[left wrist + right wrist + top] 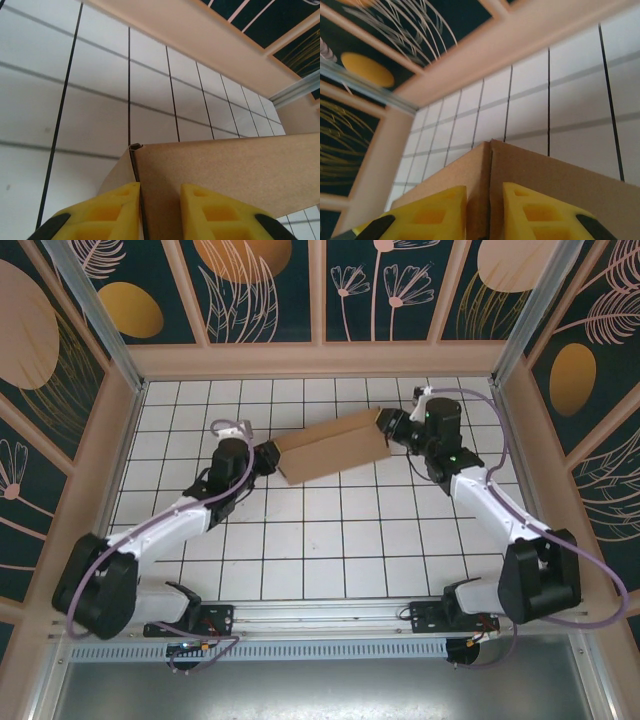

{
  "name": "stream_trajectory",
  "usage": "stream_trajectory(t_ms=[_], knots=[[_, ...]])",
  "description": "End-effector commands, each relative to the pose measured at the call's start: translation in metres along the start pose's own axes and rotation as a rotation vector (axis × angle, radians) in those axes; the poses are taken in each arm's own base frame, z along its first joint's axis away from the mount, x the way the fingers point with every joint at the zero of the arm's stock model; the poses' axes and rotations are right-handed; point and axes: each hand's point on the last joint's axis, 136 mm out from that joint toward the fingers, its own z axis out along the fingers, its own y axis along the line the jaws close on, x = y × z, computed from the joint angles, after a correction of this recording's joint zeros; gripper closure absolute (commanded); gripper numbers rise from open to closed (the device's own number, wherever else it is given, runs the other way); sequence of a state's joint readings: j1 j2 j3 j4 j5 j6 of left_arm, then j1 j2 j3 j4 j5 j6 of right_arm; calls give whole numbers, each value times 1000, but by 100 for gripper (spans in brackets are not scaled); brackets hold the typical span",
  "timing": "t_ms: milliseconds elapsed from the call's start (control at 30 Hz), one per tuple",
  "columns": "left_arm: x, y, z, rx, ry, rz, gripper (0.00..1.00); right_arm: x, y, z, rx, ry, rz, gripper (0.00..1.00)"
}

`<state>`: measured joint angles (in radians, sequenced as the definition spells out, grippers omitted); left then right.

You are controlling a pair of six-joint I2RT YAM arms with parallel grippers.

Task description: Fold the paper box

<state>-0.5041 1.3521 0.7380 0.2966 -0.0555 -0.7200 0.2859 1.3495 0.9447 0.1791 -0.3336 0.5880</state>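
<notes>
The box (333,448) runs near-left to far-right; my left hand (269,455) straddles its left end, right hand (386,426) the right; clamped or loose, can't tell.

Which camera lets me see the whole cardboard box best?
The top camera: you see the whole box, end to end. Each wrist camera sees one end of it very close, so most of it is cut off.

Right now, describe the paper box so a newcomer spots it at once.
Start at the white tiled table, far half. Between the left arm and right arm is the paper box, its ends at their jaws. It is the lone brown cardboard shape, long and slanted.
</notes>
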Motion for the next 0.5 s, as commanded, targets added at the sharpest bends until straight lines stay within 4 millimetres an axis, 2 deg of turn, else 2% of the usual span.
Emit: stream_trajectory(t_ms=[0,100,200,300,367,467], knots=[[-47,-57,7,183,-136,121,77,-3,34,7,-211,-4,-85,76],[-42,-43,19,152,-175,157,83,12,8,8,-214,-56,-117,75],[-5,-27,24,206,-127,108,86,47,-16,-2,-239,-88,-107,74],[34,-12,14,226,-88,67,86,79,-32,-21,-246,-120,-81,70],[51,-4,2,209,-70,67,82,95,-40,-36,-226,-141,-77,62],[62,13,-18,149,-57,38,64,106,-49,-53,-152,-166,-106,46]])
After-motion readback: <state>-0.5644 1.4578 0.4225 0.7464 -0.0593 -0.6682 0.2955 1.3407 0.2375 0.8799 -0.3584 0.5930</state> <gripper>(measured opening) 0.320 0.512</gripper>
